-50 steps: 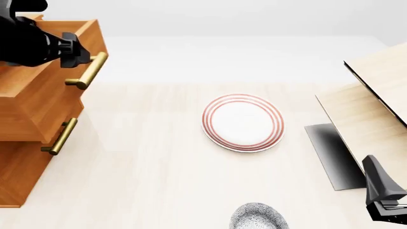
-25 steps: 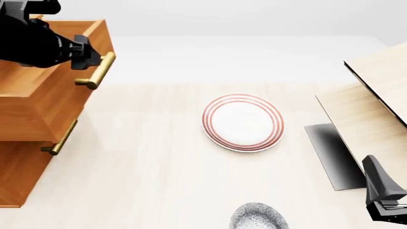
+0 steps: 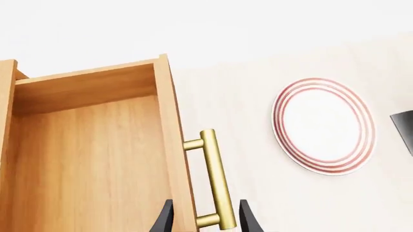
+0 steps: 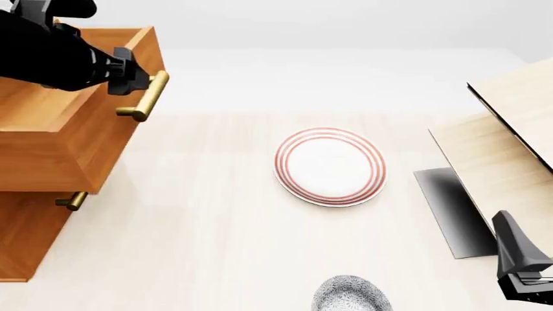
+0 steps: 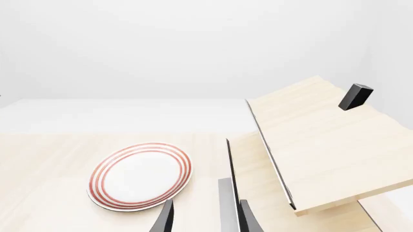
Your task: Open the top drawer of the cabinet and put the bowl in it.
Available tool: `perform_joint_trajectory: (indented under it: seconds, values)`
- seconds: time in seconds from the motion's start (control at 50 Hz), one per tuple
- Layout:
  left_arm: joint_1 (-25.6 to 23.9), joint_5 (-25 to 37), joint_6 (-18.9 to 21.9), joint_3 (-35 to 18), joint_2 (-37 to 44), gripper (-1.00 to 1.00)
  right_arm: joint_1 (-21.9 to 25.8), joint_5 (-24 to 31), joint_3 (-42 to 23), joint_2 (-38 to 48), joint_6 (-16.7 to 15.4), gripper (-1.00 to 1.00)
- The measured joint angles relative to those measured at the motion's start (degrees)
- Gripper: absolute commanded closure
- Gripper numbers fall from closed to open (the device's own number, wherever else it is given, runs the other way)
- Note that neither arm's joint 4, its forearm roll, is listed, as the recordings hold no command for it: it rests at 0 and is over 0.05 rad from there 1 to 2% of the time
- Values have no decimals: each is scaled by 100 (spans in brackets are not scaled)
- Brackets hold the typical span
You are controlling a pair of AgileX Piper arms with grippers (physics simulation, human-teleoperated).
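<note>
The cabinet (image 4: 30, 214) stands at the left edge of the counter (image 4: 216, 246), and its top drawer (image 4: 69, 139) now juts further out than a second ago, far enough to hide all but the near tip of the handle below it. From where I stand the pull looks nearly done: the wrist view shows the drawer's bare wooden floor wide open to receive something. The left tool (image 4: 136, 72) has its fingers parted over the drawer's front edge, near the brass bar handle's far end.

To the right rises a pale light-wood structure (image 4: 509, 123) with a slanted top, well apart from the cabinet. In mid-counter lies the red-ringed plate (image 4: 330, 166), between drawer and bowl, flat and low, so I judge it little hindrance to a lifted carry.

The bowl (image 4: 350, 295) sits at the near edge of the counter, untouched. The right tool (image 5: 201, 217) hangs low at the right, jaws parted and empty.
</note>
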Motion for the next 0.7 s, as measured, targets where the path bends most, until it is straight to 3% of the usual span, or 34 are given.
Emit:
perform_joint_trajectory:
  seconds: [0.7]
  values:
    - [-537,-150,6,6,83,-100,0,0,0,0,0,-100]
